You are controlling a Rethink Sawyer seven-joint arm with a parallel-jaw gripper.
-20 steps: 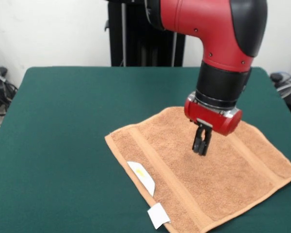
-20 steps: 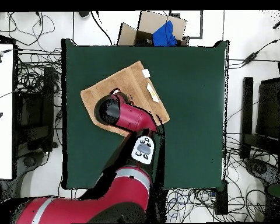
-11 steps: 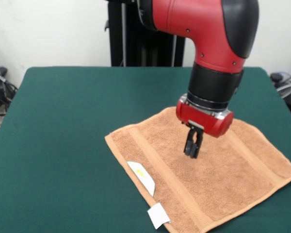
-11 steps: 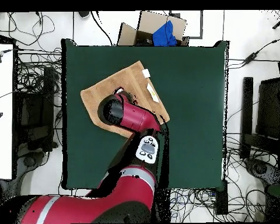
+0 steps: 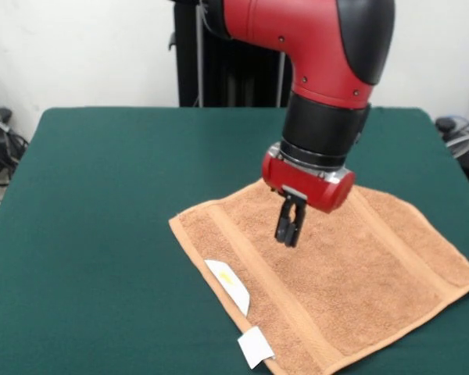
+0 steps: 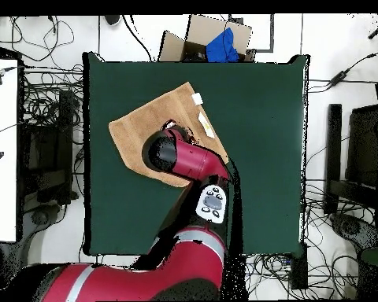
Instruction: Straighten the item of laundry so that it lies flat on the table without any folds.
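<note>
The item of laundry (image 5: 352,273), a light orange-brown terry towel, lies spread at an angle on the right part of the green table (image 5: 102,203). A white label (image 5: 228,285) rests on its left band, and a small white tag (image 5: 255,346) sticks out at its near corner. My gripper (image 5: 289,233) hangs just above the towel's middle-left, shut, with nothing between its fingers. In the overhead view the towel (image 6: 145,122) shows on the table (image 6: 263,157), partly covered by the red arm (image 6: 176,157), which hides the gripper.
Beyond one table edge in the overhead view stands a cardboard box (image 6: 194,38) with something blue in it. Cables lie on the floor round the table, and a white surface (image 6: 3,149) stands at the left.
The gripper has moved left and slightly further back over the towel in the front view, still shut. The towel has not moved.
</note>
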